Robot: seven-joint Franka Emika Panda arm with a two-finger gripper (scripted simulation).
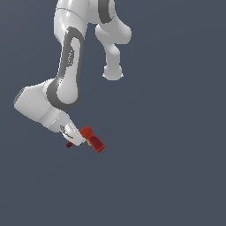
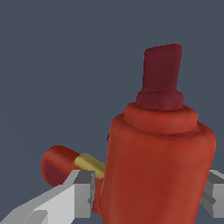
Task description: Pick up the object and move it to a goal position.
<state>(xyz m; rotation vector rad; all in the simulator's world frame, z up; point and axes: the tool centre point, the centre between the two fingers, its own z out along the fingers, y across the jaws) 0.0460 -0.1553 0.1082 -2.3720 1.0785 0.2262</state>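
The object is a small red drill-like item (image 1: 92,139) with a yellow patch and a blocky end, held at the tip of the white arm in the exterior view's lower left. A dark red stub pokes out on the gripper's other side. My gripper (image 1: 79,137) is shut on it. In the wrist view the red body (image 2: 159,166) fills the space between the two grey fingers (image 2: 81,192), with the darker red stub (image 2: 162,74) pointing away and the yellow patch (image 2: 89,162) beside a red rounded end.
The white arm (image 1: 68,75) bends down from the top of the exterior view, with a rounded white link (image 1: 112,44) hanging to its right. The ground is a plain dark blue-grey surface. No goal marker shows.
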